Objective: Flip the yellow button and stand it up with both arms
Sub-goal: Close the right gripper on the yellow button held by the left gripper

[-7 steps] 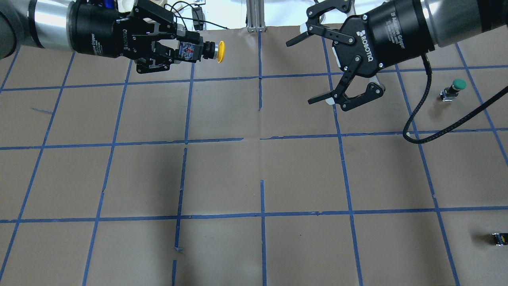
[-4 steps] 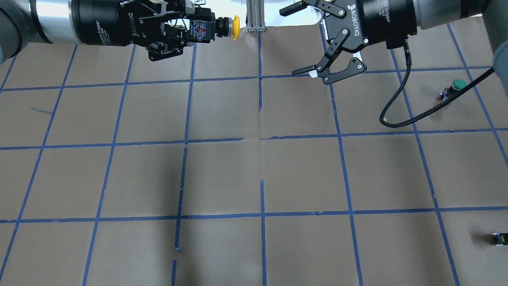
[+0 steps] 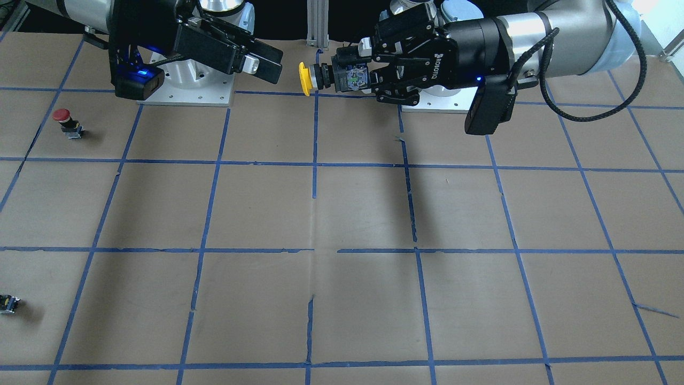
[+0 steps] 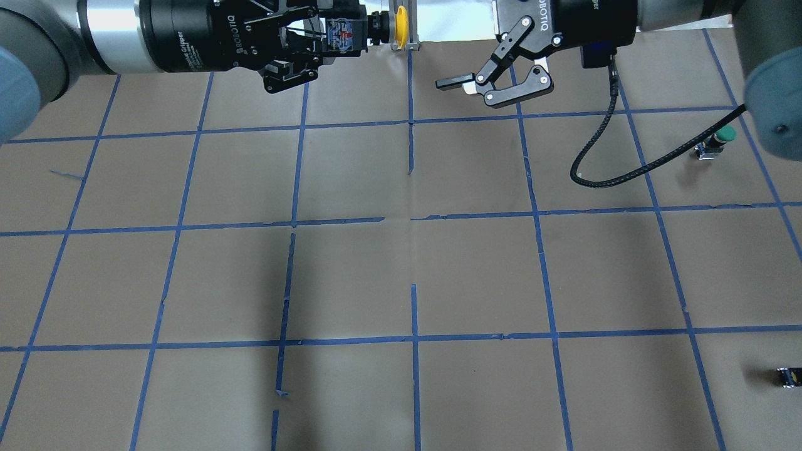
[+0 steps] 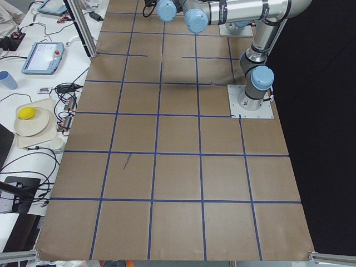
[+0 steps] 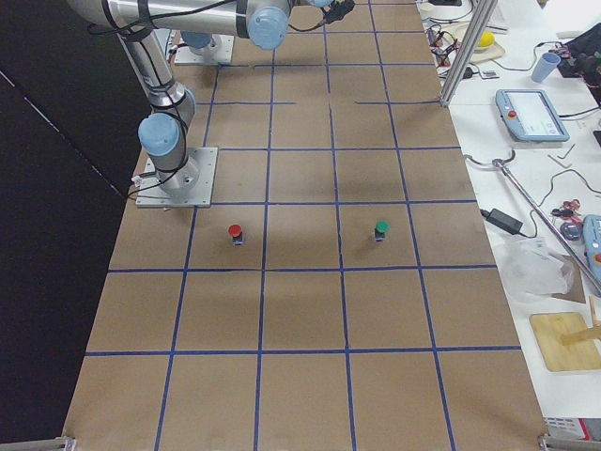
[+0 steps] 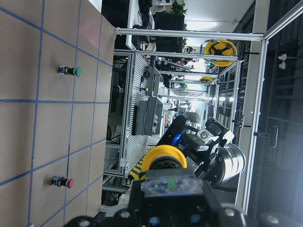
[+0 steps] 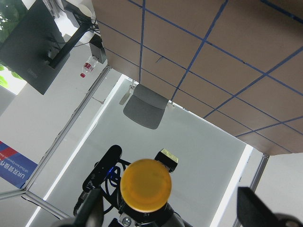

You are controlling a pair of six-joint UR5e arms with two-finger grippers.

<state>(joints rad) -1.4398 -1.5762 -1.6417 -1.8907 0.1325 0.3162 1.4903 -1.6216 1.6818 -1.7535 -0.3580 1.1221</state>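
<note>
Yellow button in left claw

Wrist cameras face each other up close, both seeing yellow button

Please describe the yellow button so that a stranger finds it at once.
Look above the brown table, near the robot's base. The left tool holds the yellow button in the air by its block. The red button and green button stand on the table instead.
</note>
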